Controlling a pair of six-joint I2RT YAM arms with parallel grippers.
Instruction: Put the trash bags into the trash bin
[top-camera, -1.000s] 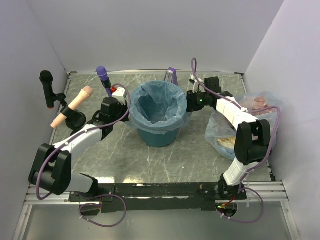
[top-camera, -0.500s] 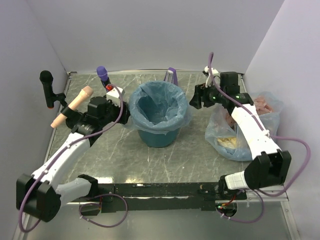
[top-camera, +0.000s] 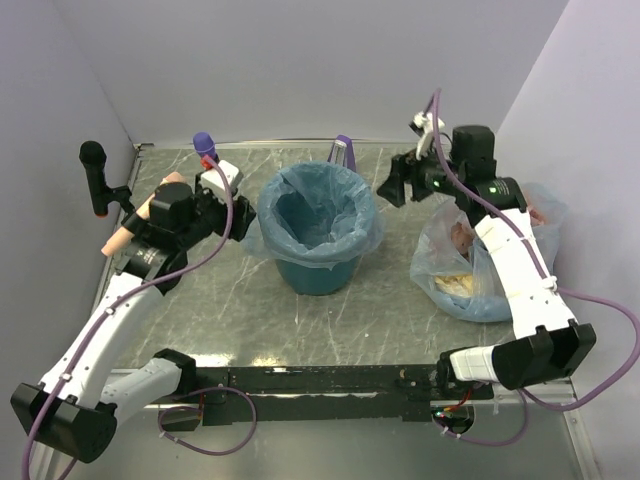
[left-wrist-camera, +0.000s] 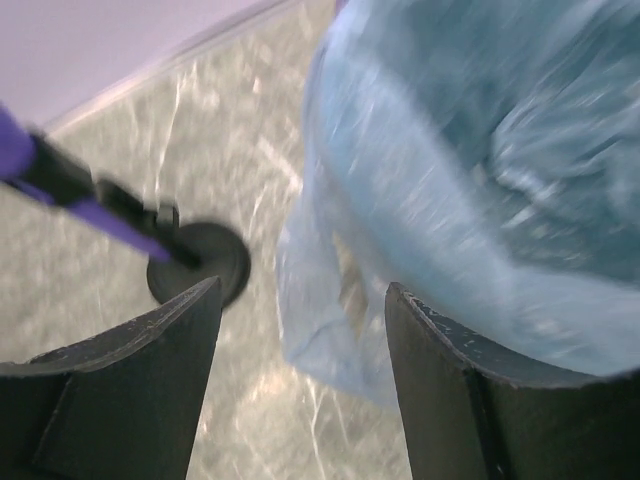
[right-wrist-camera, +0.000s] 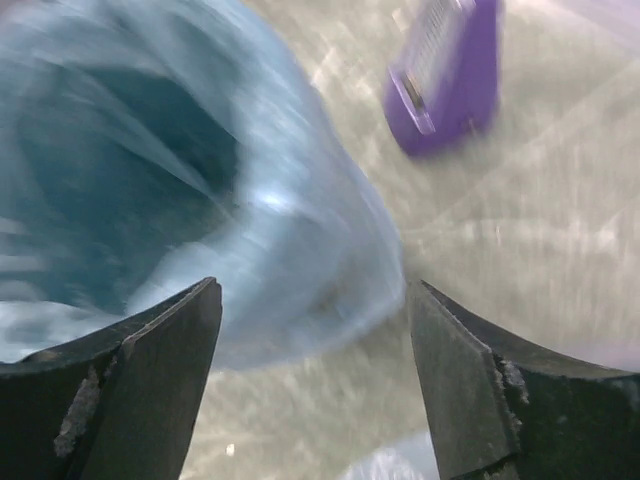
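The trash bin (top-camera: 316, 275), a teal bucket, stands mid-table. The pale-blue trash bag (top-camera: 352, 232) lines it, its mouth folded out over the rim. My left gripper (top-camera: 240, 222) hovers just left of the bin, open and holding nothing. In the left wrist view the bag's (left-wrist-camera: 450, 170) hanging skirt shows past the open left gripper (left-wrist-camera: 302, 290), apart from both fingers. My right gripper (top-camera: 392, 186) is off the bin's upper right, open too. In the blurred right wrist view the bag (right-wrist-camera: 290, 240) lies beyond the open right gripper (right-wrist-camera: 316, 288).
A clear bag of yellow and pink items (top-camera: 462, 272) lies at the right under my right arm. A purple box (top-camera: 343, 148) stands behind the bin. A purple microphone (top-camera: 205, 146), a black microphone (top-camera: 93, 160) and a skin-coloured handle (top-camera: 122, 237) stand at the left.
Both grippers have opened, let go of the bag's edge and drawn back from the bin: the left one leftward, the right one up and to the right. The bag stays draped over the rim.
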